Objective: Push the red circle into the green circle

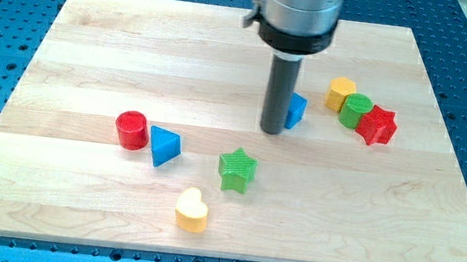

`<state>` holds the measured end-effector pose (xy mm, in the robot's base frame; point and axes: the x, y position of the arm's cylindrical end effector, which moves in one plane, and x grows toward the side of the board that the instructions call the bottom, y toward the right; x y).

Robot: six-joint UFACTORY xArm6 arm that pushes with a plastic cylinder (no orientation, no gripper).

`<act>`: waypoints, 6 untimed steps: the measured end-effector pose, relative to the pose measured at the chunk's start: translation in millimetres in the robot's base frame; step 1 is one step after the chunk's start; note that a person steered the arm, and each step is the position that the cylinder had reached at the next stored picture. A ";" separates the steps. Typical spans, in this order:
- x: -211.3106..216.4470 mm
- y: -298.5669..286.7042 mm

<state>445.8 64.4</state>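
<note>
Red circle (131, 129) is sitting at the view's left on the wooden board (93, 44), touching or nearly touching the blue triangle (165, 146) just to its right; the green circle (357, 111) is waiting well apart at the view's right, wedged between the yellow block (340, 93) and the red star (378, 125), so any arrival will be jostling that cluster. My tip (271, 131) is resting on the board near the middle, just beside a small blue block (296, 111) half hidden behind the rod; being a bare rod it is gripping nothing and touching neither circle. Judging from this layout, the tip is standing on the wrong side for the push; it needs to be circling round to the view's left of the red circle. The blue triangle is lying in the direct line; the green star (237, 169) and yellow heart (192, 210) are lying below it.
</note>
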 end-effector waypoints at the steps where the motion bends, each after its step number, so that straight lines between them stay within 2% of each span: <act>1: -10.1 -24.5; 2: -34.4 -27.1; 4: -35.2 56.5; 6: -16.6 -111.1</act>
<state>429.2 -46.7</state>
